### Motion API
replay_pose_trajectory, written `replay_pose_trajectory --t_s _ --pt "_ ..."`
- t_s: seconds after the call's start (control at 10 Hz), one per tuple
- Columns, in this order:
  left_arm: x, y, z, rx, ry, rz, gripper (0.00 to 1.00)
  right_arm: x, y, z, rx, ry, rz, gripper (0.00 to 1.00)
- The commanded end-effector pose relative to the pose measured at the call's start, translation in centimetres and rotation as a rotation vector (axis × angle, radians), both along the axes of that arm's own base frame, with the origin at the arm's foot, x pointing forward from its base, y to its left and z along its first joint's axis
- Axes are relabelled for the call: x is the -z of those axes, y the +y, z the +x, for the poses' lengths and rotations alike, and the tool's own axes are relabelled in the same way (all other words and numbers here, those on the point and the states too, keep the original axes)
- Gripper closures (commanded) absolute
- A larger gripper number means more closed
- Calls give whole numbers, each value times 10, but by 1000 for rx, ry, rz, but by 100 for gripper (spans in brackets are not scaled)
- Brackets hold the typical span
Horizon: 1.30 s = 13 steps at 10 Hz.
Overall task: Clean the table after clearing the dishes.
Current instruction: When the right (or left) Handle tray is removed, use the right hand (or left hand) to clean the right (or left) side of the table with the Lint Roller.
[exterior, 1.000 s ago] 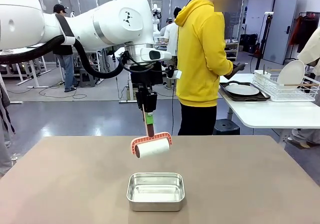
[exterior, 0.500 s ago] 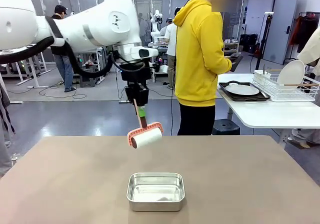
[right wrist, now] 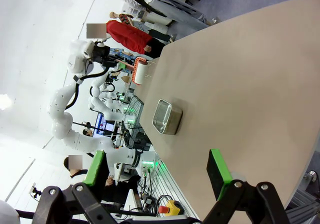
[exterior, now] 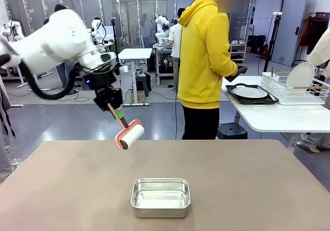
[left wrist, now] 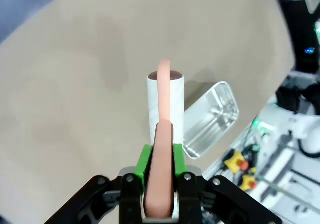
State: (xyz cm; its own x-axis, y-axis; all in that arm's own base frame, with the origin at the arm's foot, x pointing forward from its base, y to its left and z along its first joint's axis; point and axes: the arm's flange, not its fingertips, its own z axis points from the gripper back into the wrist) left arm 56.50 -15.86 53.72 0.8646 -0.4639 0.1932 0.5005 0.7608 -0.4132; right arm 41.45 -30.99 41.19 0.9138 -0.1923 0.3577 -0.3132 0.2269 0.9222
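My left gripper [exterior: 114, 109] is shut on the handle of a pink-framed white roller [exterior: 129, 134], which hangs tilted above the far left part of the taupe table [exterior: 247, 190]. In the left wrist view the gripper [left wrist: 161, 160] clamps the pink handle between green pads, with the roller [left wrist: 165, 101] over the bare table [left wrist: 75, 84]. My right gripper [right wrist: 157, 170] stands open high above the table [right wrist: 250, 84], nothing between its fingers. One of the dishes, a white plate on a dark tray [exterior: 251, 93], rests on the white side table.
A small steel pan [exterior: 160, 197] sits empty near the table's front middle. A person in a yellow hoodie [exterior: 206, 61] stands at the far edge, turned toward the white side table [exterior: 273, 118], which also carries a dish rack [exterior: 294, 89].
My left arm has swung to the left with the roller, from over the pan to the table's far left. The roller is more tilted. The pan has not moved.
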Motion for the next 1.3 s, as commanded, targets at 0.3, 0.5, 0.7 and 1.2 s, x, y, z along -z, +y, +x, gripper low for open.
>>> replay_pose_trajectory --t_s 0.3,0.5,0.7,1.2 --pt "50 51 -13 -60 1 -175 78 -3 3 -3 -3 -9 5 0" --pt "49 55 -3 -111 36 -124 78 -3 3 -3 -3 -9 5 0" --pt "49 55 -3 -111 36 -124 78 -3 3 -3 -3 -9 5 0" --pt "91 100 5 -225 129 -198 78 -3 3 -3 -3 -9 5 0"
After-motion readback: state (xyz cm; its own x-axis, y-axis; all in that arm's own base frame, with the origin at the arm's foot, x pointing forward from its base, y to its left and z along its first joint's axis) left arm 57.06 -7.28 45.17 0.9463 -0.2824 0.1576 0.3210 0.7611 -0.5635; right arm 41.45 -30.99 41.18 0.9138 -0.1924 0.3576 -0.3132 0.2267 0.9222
